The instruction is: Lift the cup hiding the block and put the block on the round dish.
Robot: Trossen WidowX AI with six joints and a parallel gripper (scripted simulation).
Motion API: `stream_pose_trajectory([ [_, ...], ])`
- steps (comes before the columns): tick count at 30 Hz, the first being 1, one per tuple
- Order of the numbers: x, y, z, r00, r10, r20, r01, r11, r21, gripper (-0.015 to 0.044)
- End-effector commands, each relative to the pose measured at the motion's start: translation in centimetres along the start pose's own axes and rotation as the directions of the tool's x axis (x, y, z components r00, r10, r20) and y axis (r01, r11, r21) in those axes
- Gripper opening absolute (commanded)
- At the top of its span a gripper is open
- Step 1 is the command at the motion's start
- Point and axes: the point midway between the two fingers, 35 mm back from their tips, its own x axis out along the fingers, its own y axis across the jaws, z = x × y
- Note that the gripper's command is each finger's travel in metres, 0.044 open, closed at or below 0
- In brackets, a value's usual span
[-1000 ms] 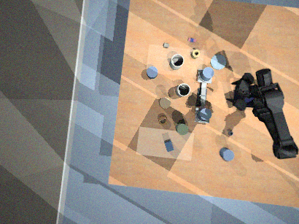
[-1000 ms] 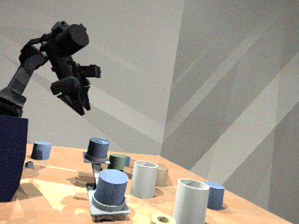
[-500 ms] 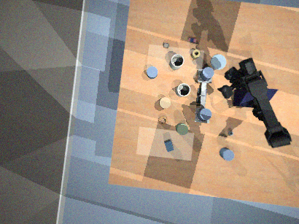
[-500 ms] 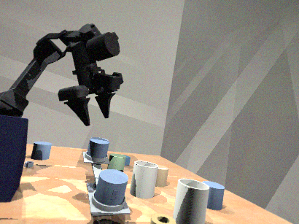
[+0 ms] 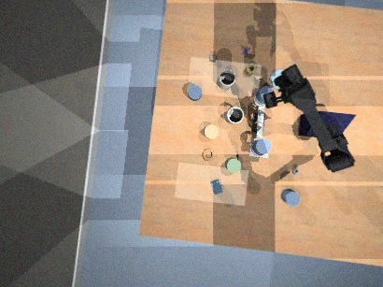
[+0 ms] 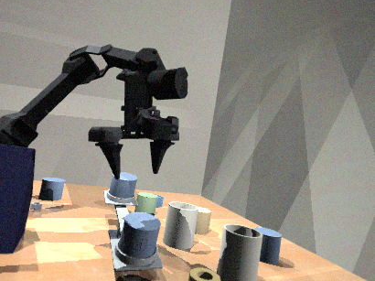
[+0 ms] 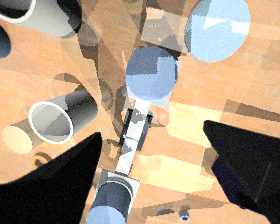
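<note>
With claw [image 5: 275, 90] [image 6: 136, 175] [image 7: 152, 130] spread and empty, hangs above the balance [image 5: 261, 126] [image 6: 123, 216] [image 7: 126, 160]; from overhead, partly covers the round dish [image 5: 275, 76] [image 7: 217, 30]; at wrist, crops one cup [image 5: 262, 147] [image 6: 123, 186] [image 7: 111, 200].

And here's your arm [image 5: 315, 116] [image 6: 52, 97], black in every link, chunky blocky joints joined by slim angular segments! Your gripper [image 5: 276, 97] [image 6: 137, 175] [image 7: 152, 130] matches it, two black fingers tapering to narrow points, and look, your base [image 5: 346, 121] [image 6: 16, 198] is dark navy, flat-sided!
</note>
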Motion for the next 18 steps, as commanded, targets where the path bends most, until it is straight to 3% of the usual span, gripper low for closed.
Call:
stream_pose_trajectory([
  [1,1.3,0.1,1.1,0.999,-0.049,-0.016,0.05,0.993,0.108,0.044],
  [9,4.5,0.2,3.4,0.987,-0.154,-0.044,0.16,0.928,0.337,0.044],
  [18,5.8,0.1,3.5,0.986,-0.163,-0.047,0.169,0.92,0.355,0.044],
])
